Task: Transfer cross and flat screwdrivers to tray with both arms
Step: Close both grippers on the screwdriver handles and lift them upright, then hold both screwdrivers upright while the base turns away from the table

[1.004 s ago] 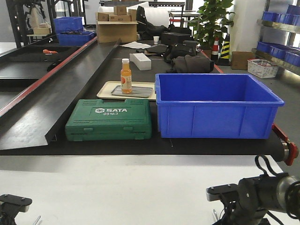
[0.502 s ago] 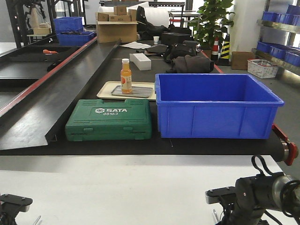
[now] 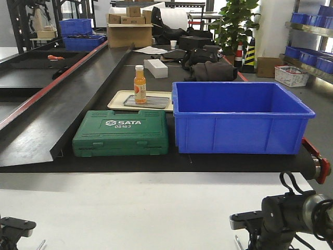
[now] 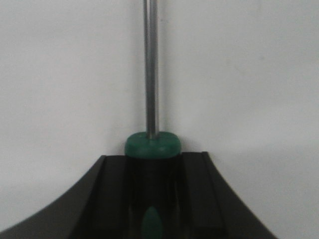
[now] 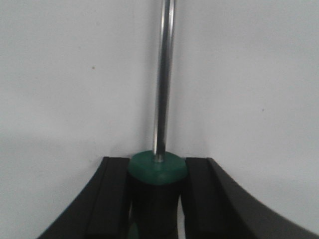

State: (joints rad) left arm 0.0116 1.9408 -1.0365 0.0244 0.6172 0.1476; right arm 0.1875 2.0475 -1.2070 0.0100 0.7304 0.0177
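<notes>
The left claw (image 4: 152, 167) is clamped on the first screwdriver (image 4: 151, 74), its shaft pointing to 12 o'clock across the white worktop (image 4: 249, 74). The right claw (image 5: 157, 169) grips the second screwdriver (image 5: 163, 74) likewise.

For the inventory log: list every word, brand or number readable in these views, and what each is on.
"SATA": lid of the green tool case.
"05163": same lid, just under the brand.
Label on the orange bottle: too small to read.
Labels on the cardboard boxes: too small to read.
No text shows on the left screwdriver or the right screwdriver.
</notes>
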